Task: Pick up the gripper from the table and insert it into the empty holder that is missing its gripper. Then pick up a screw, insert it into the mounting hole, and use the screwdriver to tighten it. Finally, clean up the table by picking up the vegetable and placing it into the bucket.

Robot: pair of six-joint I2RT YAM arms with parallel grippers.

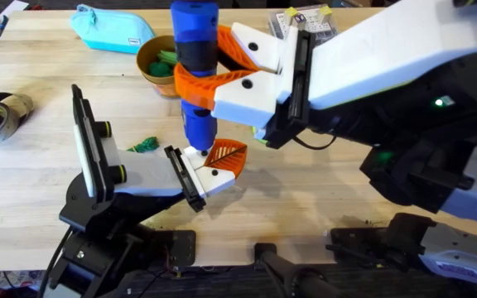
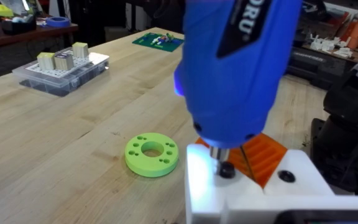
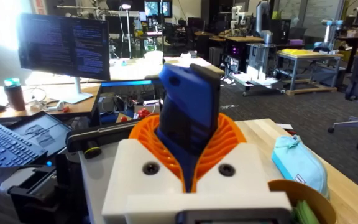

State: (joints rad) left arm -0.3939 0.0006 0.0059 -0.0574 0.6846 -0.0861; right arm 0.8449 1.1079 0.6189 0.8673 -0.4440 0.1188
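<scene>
At table centre, right gripper (image 1: 209, 83) is clamped on the screwdriver (image 1: 195, 58), tip on the screw (image 2: 226, 169) in the holder (image 1: 207, 176). Left claw state: closed. Keep the driver vertical, light downward pressure; vegetable (image 1: 146, 145) waits at 9 o'clock of the holder.

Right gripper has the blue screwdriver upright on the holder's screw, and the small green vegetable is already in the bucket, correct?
Not quite. The vegetable lies on the table, left of the screwdriver, per overhead. The right gripper does hold the screwdriver on the holder.
</scene>
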